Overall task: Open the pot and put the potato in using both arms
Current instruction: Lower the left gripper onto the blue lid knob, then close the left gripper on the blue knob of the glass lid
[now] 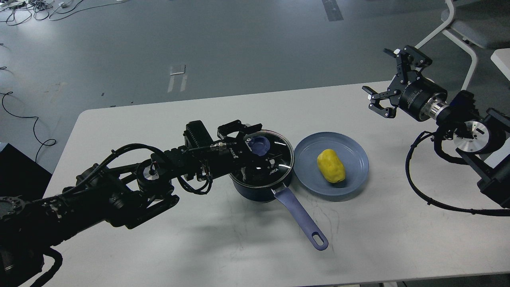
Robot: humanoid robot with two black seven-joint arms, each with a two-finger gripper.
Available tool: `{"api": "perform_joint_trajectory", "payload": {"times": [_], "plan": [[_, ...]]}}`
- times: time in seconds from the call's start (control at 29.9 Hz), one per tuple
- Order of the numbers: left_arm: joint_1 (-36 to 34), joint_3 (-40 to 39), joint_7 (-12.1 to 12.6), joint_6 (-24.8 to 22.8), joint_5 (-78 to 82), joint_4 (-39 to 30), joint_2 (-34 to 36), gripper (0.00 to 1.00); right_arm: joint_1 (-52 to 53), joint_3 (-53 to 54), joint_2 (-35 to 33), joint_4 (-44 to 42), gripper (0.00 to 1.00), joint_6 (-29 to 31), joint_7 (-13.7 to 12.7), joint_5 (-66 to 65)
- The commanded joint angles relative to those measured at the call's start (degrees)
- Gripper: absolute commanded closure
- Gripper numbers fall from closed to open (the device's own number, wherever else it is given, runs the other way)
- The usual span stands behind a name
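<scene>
Two arms, one step in hand: lifting the lid. Centre of the frame, the pot (263, 181) stands on the white bench (159, 247) with its glass lid (275, 159) still seated and its lavender handle (299, 217) running toward the lower right. The left gripper (249, 145) lies over the lid at the blue knob (259, 145); its jaws are open and have not closed on the knob (the dark fingers merge with the lid). Just right of the pot, the potato (331, 166) rests on a blue plate (354, 153). At the upper right the right gripper (388, 85) hangs above the bench, jaws spread and empty, well apart from the potato. Risks, as judged: a shallow hold on the knob could drop the lid; an oblique pull could drag the pot against the plate; the rounded potato may roll when pinched.
</scene>
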Motion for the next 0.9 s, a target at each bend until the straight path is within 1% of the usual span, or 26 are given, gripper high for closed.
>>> {"api": "perform_joint_trajectory", "payload": {"times": [0.0, 0.27, 0.4, 0.57, 0.6, 0.67, 0.74, 0.8, 0.84, 0.87], "plan": [[0.1, 0.1, 0.0, -0.2, -0.1, 0.0, 0.1, 0.02, -0.2, 0.0, 0.0, 0.0, 0.0, 0.0, 0.0, 0.0], [0.3, 0.2, -0.4, -0.2, -0.1, 0.4, 0.3, 0.02, -0.4, 0.0, 0.0, 0.0, 0.0, 0.0, 0.0, 0.0], [0.8, 0.2, -0.4, -0.2, -0.1, 2.1, 0.2, 0.05, -0.6, 0.0, 0.0, 0.0, 0.0, 0.0, 0.0, 0.0], [1.1, 0.2, -0.4, -1.0, -0.5, 3.2, 0.2, 0.15, -0.6, 0.0, -0.1, 0.0, 0.0, 0.0, 0.0, 0.0], [1.2, 0.1, -0.5, -1.4, -1.1, 3.1, 0.1, 0.15, -0.6, 0.1, -0.1, 0.0, 0.0, 0.0, 0.0, 0.0], [1.1, 0.1, -0.9, -1.5, -2.0, 2.8, 0.1, 0.17, -0.6, 0.0, -0.1, 0.0, 0.0, 0.0, 0.0, 0.0], [0.8, 0.2, -1.4, -1.6, -2.7, 2.7, 0.2, 0.21, -0.6, 0.0, -0.1, 0.0, 0.0, 0.0, 0.0, 0.0], [0.5, 0.2, -2.5, -1.9, -2.9, 2.7, 0.3, 0.32, -0.6, 0.0, -0.1, -0.1, 0.0, 0.0, 0.0, -0.1], [0.5, 0.2, -3.2, -2.0, -2.9, 2.7, 0.3, 0.34, -0.6, 0.0, -0.1, -0.2, 0.0, 0.0, 0.0, -0.1], [0.5, 0.1, -4.4, -2.0, -2.9, 2.6, 0.3, 0.4, -0.6, 0.0, -0.1, -0.2, 0.0, 0.0, 0.0, -0.1]]}}
